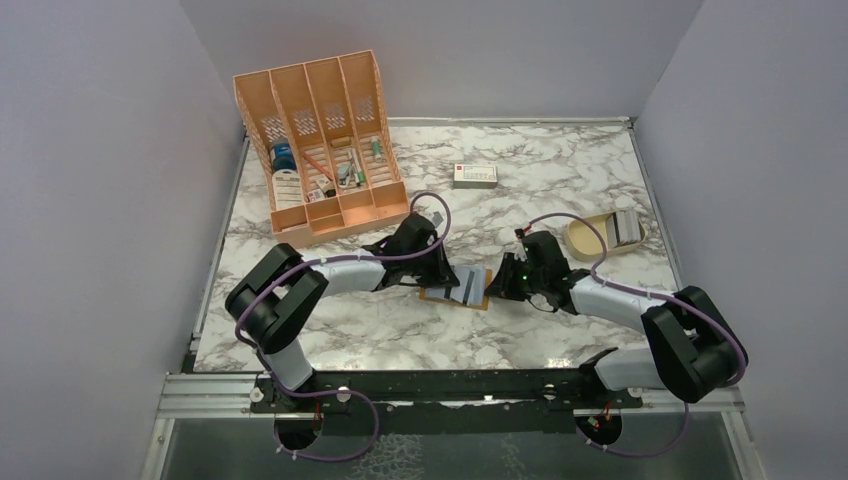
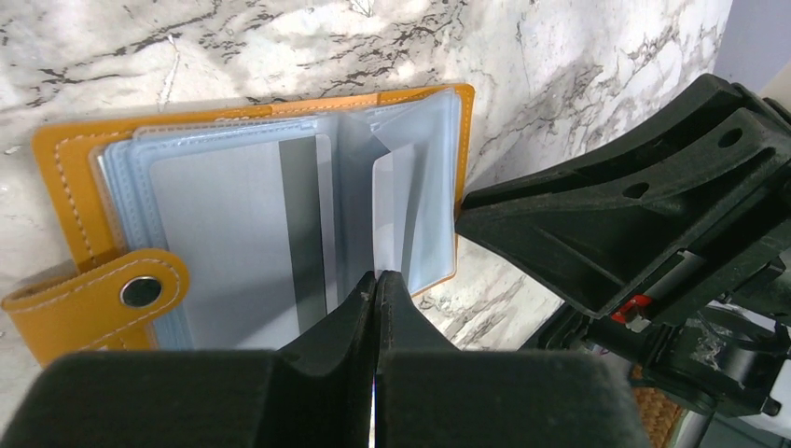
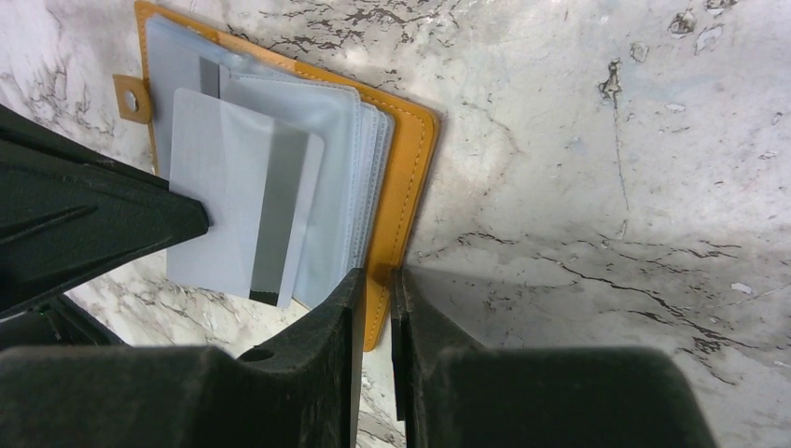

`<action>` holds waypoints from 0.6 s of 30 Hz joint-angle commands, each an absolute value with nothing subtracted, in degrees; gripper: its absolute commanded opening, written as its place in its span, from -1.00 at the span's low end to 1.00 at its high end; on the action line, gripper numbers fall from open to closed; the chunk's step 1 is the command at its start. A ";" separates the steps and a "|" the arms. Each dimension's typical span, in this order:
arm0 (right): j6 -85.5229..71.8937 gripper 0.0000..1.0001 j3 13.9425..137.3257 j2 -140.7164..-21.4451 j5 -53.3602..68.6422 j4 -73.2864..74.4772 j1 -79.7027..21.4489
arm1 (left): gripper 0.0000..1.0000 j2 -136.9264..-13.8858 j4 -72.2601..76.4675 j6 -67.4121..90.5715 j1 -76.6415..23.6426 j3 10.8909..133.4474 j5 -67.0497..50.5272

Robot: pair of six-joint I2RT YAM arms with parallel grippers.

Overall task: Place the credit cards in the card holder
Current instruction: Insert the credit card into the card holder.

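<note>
The mustard-orange card holder [image 1: 455,296] lies open on the marble table between my two grippers, with its clear pocket sleeves showing. My left gripper [image 1: 449,278] is shut on a grey-silver credit card [image 3: 238,201] with a dark stripe and holds it over the sleeves. In the left wrist view the held card [image 2: 384,215] shows edge-on above the shut fingertips of my left gripper [image 2: 376,276]. Another striped card [image 2: 242,233] sits inside a sleeve of the card holder [image 2: 70,177]. My right gripper [image 3: 376,276] is shut on the orange cover edge of the card holder [image 3: 410,177]; it also shows in the top view [image 1: 497,287].
A tan oval dish [image 1: 588,240] at the right holds more grey cards [image 1: 627,228]. A white box with a red mark [image 1: 475,175] lies behind. A large orange desk organiser [image 1: 320,140] stands at the back left. Walls close in on both sides.
</note>
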State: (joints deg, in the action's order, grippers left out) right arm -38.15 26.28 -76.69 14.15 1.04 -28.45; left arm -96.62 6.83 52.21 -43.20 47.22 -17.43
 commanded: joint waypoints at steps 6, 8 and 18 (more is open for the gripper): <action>-38.76 -0.67 24.74 -76.84 15.74 0.09 -28.68 | -1.00 -96.84 7.11 52.98 -42.24 45.19 -12.40; -38.76 -0.67 24.69 -76.90 15.73 0.00 -28.70 | -0.99 -96.66 7.72 53.41 -41.98 44.61 -12.19; -38.76 -0.67 24.52 -77.13 15.82 0.00 -28.72 | -0.97 -95.73 12.12 55.46 -40.08 41.84 -13.46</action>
